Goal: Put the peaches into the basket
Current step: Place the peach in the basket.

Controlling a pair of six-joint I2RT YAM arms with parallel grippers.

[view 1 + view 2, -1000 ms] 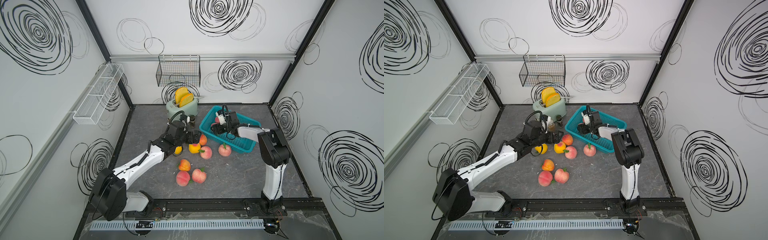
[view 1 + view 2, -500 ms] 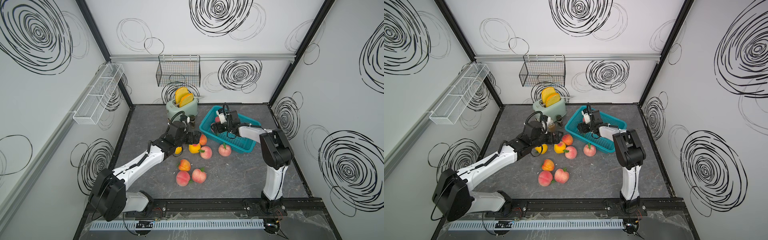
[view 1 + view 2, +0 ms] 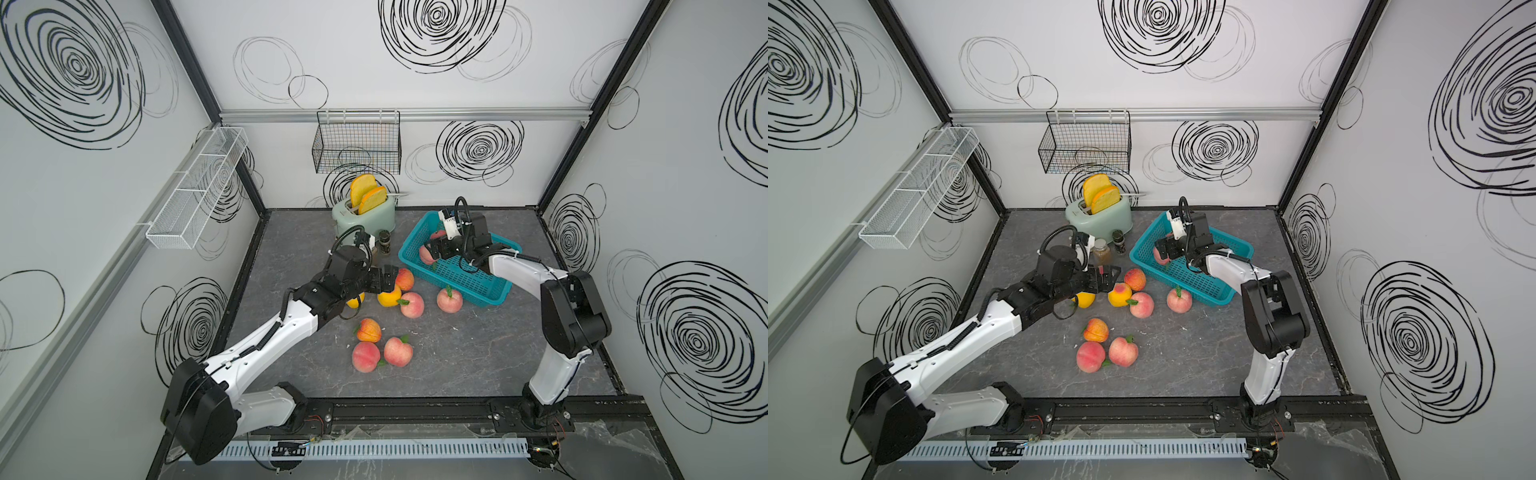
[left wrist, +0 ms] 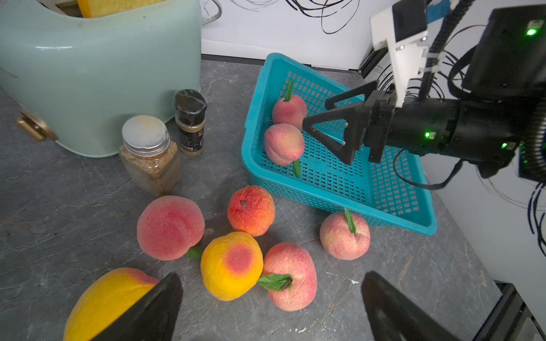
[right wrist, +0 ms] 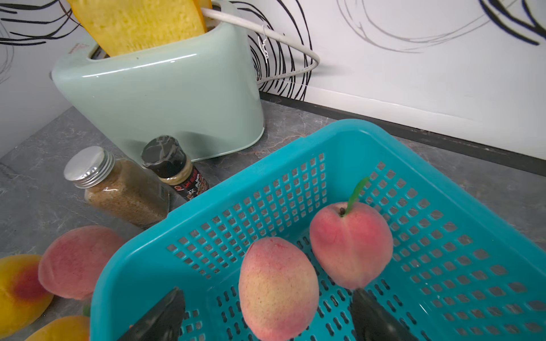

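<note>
The teal basket (image 3: pixel 457 282) (image 3: pixel 1200 282) stands at the back right with two pink peaches in it. My right gripper (image 5: pixel 267 292) (image 3: pixel 434 249) is open inside it. One peach (image 5: pixel 277 288) lies between its fingers with a gap on each side, and the other peach (image 5: pixel 351 245) lies just beyond. My left gripper (image 4: pixel 270 277) (image 3: pixel 384 282) is open and hovers low over a yellow-orange peach (image 4: pixel 232 265) and a pink peach (image 4: pixel 291 277). Several more peaches lie loose on the table, among them an orange-red one (image 3: pixel 404 279) and a pink pair (image 3: pixel 365 356).
A mint toaster (image 3: pixel 365 214) holding toast stands at the back. Two spice jars (image 4: pixel 149 153) (image 4: pixel 190 122) sit between it and the loose peaches. A black wire basket (image 3: pixel 357 147) hangs on the back wall and a white mesh rack (image 3: pixel 199 191) on the left wall.
The right gripper's jaws have spread wider inside the basket, leaving the pink peach free between them. The left arm has drawn back a little.
</note>
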